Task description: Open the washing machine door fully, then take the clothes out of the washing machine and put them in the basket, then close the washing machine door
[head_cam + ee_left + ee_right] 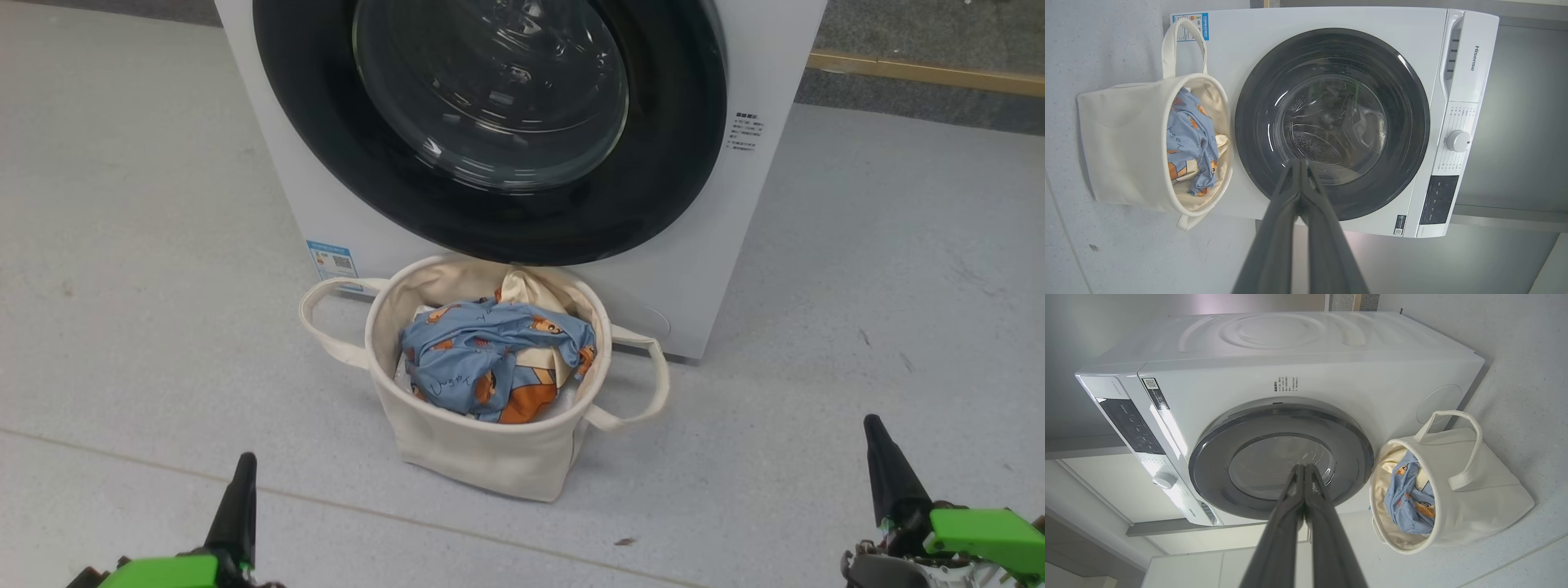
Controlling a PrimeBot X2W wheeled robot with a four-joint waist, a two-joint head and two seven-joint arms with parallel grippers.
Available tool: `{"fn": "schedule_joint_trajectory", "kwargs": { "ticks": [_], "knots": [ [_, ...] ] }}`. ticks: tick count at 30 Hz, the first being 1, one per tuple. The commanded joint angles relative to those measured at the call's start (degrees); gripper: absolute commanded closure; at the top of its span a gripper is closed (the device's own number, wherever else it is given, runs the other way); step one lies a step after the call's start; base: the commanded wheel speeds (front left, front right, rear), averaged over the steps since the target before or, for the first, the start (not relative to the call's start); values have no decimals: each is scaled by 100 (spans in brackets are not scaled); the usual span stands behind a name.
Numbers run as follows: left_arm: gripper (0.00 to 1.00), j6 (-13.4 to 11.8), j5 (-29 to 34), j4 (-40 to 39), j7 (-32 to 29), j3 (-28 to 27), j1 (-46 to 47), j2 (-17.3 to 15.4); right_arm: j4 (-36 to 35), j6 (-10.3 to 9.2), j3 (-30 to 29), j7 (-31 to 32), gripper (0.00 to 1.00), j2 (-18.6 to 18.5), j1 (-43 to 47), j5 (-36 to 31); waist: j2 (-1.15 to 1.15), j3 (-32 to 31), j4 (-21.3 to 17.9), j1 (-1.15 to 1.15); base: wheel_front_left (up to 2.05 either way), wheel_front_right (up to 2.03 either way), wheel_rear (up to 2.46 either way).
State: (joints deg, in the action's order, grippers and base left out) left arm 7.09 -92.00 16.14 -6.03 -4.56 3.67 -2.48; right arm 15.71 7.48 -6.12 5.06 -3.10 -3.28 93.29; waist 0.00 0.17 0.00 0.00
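Over the pale grey floor point(122, 245), my left gripper point(244, 461) and right gripper point(872, 425) hang pressed together, empty, near the basket point(482, 457) holding the soft, light clothes point(490, 359); beyond, the seemingly closed washing machine door point(490, 220), rigid and glossy, is probably best gripped at its rim.

One washing machine point(694, 278), one door point(490, 220), one basket point(482, 457), two handles point(308, 314).

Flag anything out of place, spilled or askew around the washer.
Nothing stands out. The washing machine door sits shut on the washing machine, and the clothes lie inside the upright basket, none on the floor.
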Motion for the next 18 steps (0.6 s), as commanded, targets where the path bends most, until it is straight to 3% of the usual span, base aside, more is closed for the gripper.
{"fn": "schedule_joint_trajectory", "kwargs": {
  "ticks": [1, 18],
  "knots": [
    [100, 40, -17, -209, -47, -196, 253, -40, -176, 1, 104, 28, 100, -82, -277, 6, 0, 1, 0, 0, 0, 0, 0],
    [100, 40, -17, -209, -46, -196, 253, -40, -174, 1, 75, 51, 100, -61, -279, -18, 0, 1, 0, 0, 0, 0, 0]
  ]
}}
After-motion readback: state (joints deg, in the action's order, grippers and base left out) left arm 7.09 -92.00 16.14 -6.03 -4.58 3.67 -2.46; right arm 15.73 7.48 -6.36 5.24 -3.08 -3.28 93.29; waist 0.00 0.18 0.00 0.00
